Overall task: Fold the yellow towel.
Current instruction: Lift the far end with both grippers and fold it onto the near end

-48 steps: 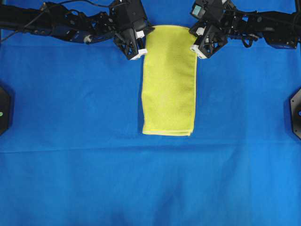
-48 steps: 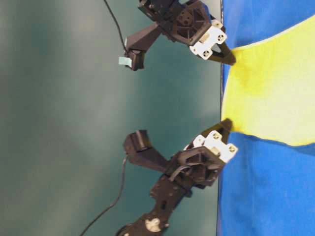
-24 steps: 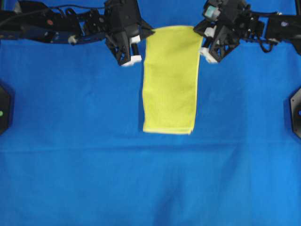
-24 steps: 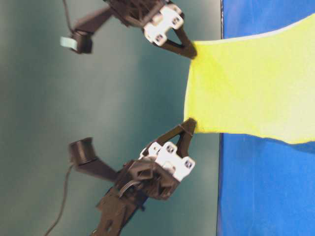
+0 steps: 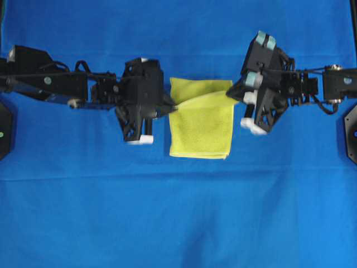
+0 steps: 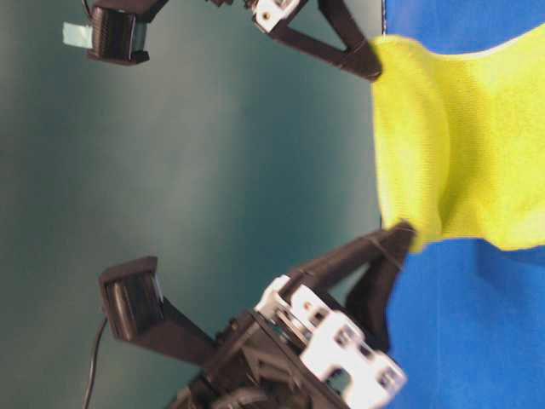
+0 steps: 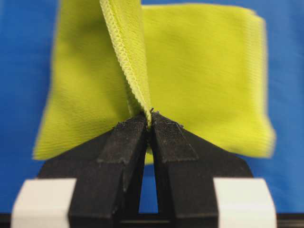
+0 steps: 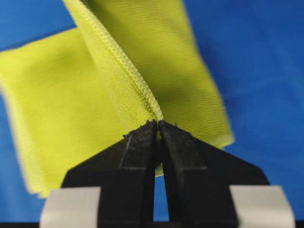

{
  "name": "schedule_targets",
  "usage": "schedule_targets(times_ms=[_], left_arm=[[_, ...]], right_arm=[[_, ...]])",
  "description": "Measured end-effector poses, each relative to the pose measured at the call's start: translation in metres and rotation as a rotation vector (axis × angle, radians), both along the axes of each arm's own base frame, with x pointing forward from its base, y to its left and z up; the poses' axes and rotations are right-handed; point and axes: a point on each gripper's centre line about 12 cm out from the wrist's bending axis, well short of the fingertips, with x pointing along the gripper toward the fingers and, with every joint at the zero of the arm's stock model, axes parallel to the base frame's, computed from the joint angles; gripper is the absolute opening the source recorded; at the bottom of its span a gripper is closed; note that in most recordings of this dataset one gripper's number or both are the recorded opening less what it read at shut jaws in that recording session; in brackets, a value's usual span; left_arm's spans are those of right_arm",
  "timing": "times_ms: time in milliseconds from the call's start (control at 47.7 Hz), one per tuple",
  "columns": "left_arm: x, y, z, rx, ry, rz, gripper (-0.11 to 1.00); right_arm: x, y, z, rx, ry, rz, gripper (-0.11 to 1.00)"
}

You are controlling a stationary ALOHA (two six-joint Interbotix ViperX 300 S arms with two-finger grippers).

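The yellow towel (image 5: 202,127) lies mid-table on the blue cloth, its far end lifted and carried forward over the lower part. My left gripper (image 5: 173,103) is shut on the towel's left hem corner (image 7: 137,71). My right gripper (image 5: 233,94) is shut on the right hem corner (image 8: 128,80). The raised edge hangs between both grippers, and the towel (image 6: 443,145) bulges up in a fold in the table-level view. Its near edge rests flat on the cloth.
Blue cloth (image 5: 178,212) covers the whole table. Black mounts sit at the left edge (image 5: 4,128) and right edge (image 5: 351,131). Both arms reach in from the sides at mid-height in the overhead view.
Both grippers have carried the towel's far edge from the back of the table toward the front, doubling the long strip over itself. The visible towel is now about half as long.
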Motion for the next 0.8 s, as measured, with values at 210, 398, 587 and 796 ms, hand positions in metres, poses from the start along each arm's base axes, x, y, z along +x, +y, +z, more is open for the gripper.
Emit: schedule_targets(times_ms=[210,398,587,796], left_arm=[[0.004,-0.029,-0.031,-0.028,0.009,-0.045,0.02],[0.005,-0.033,-0.058,-0.036,0.050,-0.048,0.02],[0.006,-0.038,-0.063,-0.036,0.047,-0.059,0.02],[0.007,-0.040,-0.062,-0.036,0.031,-0.063,0.02]], right_arm=[[0.007,0.023,-0.027,0.034,0.077,0.039,0.04],[0.014,0.029,-0.048,0.061,0.109,0.045,0.04],[0.014,0.034,-0.055,0.072,0.104,0.061,0.04],[0.014,0.038,-0.056,0.072,0.104,0.076,0.04]])
